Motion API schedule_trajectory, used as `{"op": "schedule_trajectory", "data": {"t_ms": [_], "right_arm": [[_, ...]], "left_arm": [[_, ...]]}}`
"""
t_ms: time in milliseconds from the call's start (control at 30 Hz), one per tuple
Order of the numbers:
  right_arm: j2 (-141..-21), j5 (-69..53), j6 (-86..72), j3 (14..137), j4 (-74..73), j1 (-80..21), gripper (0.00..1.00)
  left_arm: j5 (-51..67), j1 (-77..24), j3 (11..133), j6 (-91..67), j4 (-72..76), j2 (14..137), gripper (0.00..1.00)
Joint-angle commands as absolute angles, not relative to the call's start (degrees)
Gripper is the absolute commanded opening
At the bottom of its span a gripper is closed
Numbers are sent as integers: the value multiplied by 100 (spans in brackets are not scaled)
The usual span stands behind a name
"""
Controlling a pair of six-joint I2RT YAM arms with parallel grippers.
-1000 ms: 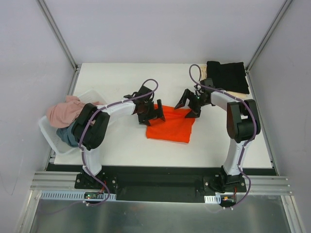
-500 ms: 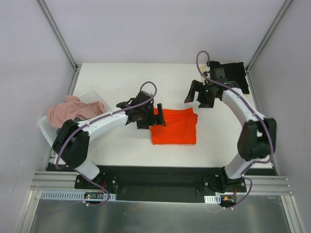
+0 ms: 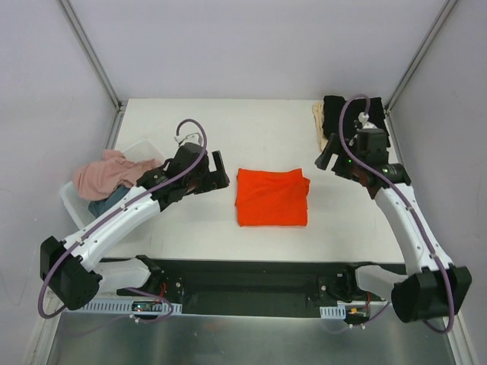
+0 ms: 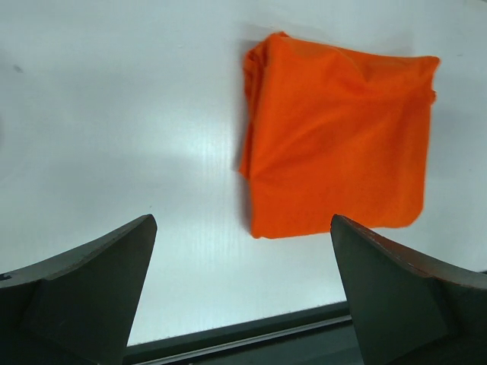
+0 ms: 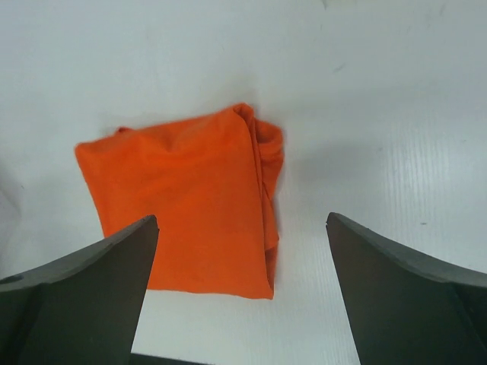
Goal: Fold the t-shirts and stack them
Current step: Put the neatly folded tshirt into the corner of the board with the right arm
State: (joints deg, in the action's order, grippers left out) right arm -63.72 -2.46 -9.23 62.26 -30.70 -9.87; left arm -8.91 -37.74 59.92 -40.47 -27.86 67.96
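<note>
The orange-red t-shirt (image 3: 272, 197) lies folded into a neat rectangle in the middle of the white table; it also shows in the left wrist view (image 4: 338, 133) and the right wrist view (image 5: 186, 201). My left gripper (image 3: 216, 172) is open and empty, just left of the shirt and apart from it. My right gripper (image 3: 327, 157) is open and empty, to the right of the shirt and raised. A folded black t-shirt (image 3: 354, 119) lies on a cream-beige one (image 3: 318, 118) at the back right corner. A dusty pink t-shirt (image 3: 110, 172) and a grey-blue one (image 3: 106, 204) sit in the tub.
A white plastic tub (image 3: 76, 211) stands at the table's left edge, tilted over the side. Grey walls close in the table on three sides. A black rail (image 3: 251, 277) runs along the near edge by the arm bases.
Both grippers have drawn back from the orange-red shirt, left one leftward, right one rightward and back. The shirt now lies squared and flat, released.
</note>
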Motion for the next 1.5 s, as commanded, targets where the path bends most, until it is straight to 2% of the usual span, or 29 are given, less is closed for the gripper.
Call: {"op": "schedule_trajectory", "data": {"t_ms": [0, 300, 367, 433, 700, 833, 967, 1033, 1067, 1200, 1300, 1467], "right_arm": [[-7021, -922, -844, 5942, -3366, -1002, 97], [-8884, -703, -1028, 6231, -3243, -1529, 98], [-9394, -895, -993, 6423, -3208, -1608, 95], [-9823, -1010, -949, 6565, -3225, -1643, 86], [-10529, -765, -967, 6970, -3287, -1995, 78], [-10906, -765, -853, 7233, -3419, -2214, 63], [-11118, -554, -861, 7418, -3419, -2382, 54], [-11188, -492, -809, 7636, -3410, -2408, 41], [-11206, -510, -661, 7725, -3401, -2408, 39], [-11487, -475, -63, 8480, -3725, -2426, 12], [-11733, 226, 394, 9157, -4121, -2417, 4], [-12022, 1211, 852, 10141, -4210, -2373, 1]], "left_arm": [[-1450, -3578, 5469, -4034, -3261, 6268, 99], [-1011, -3252, 5071, -4140, -3331, 6161, 99], [-993, -3234, 5097, -4113, -3340, 6240, 99], [-932, -3226, 5133, -4070, -3340, 6319, 99], [-861, -3182, 5168, -4017, -3331, 6609, 99], [-774, -3138, 5203, -3973, -3331, 6706, 99], [-765, -3085, 5300, -3955, -3331, 6811, 99], [-791, -3059, 5326, -3964, -3331, 6838, 99], [-782, -3041, 5317, -3964, -3331, 6864, 99], [-747, -2962, 5361, -3955, -3331, 6961, 99], [-747, -2909, 5388, -3990, -3331, 7005, 99], [-765, -2787, 5396, -4034, -3340, 7049, 99]]}}
